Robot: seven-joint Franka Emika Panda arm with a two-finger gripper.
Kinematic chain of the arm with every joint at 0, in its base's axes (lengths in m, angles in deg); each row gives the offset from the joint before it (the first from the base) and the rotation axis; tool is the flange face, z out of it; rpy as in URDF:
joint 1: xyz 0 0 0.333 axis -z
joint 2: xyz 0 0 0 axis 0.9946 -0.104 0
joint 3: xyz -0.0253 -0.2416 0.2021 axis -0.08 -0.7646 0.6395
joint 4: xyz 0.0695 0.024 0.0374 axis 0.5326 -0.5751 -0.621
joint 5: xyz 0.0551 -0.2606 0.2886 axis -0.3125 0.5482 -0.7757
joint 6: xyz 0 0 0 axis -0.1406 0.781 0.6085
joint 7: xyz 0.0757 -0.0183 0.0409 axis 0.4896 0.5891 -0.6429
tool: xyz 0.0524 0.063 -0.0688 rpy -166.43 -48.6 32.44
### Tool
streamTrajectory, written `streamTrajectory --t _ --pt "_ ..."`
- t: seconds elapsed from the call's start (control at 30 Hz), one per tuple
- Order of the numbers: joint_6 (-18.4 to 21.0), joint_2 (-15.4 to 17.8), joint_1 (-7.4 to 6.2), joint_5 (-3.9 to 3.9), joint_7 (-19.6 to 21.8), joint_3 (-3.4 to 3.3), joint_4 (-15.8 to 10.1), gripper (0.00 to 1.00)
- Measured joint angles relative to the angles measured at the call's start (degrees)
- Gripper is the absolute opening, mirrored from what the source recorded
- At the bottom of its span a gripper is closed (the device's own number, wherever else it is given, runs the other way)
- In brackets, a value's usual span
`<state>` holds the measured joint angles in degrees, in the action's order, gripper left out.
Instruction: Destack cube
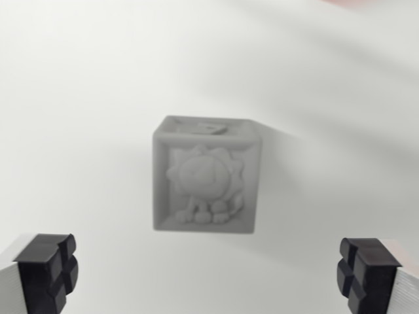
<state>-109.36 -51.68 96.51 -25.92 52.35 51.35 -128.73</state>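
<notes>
While gripper (209,275) hangs wide open and empty, cube (205,174) sits ahead, untouched.

Nearest: two black finger pads (47,271) at the wrist view's bottom corners, far apart, nothing btwn them. Beyond, approx. centred btwn the fingers, one pale grey cube w/ a raised lion-like relief on the facing side, resting on a plain white surface (78,98); its edges aren't in view, so no corner ref possible. Only one cube visible, pic blurry; can't tell if a second one is under it. Farthest: a pinkish smear (357,2) at the top edge, unidentifiable. Judgement: approach stage. To do it well, keep cube centred, come down square to its flat sides, close on the upper cube only, lift straight up w/o dragging.
</notes>
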Motion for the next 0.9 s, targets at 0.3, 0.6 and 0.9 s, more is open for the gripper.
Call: streamTrajectory --t 0.3,0.6,0.9 --pt "7.2 7.2 0.11 0.61 0.5 -0.01 0.0 1.0" --pt "14.0 13.0 0.21 0.86 0.6 -0.01 1.1 1.0" --pt "20.7 17.9 0.21 0.98 0.7 0.0 2.9 1.0"
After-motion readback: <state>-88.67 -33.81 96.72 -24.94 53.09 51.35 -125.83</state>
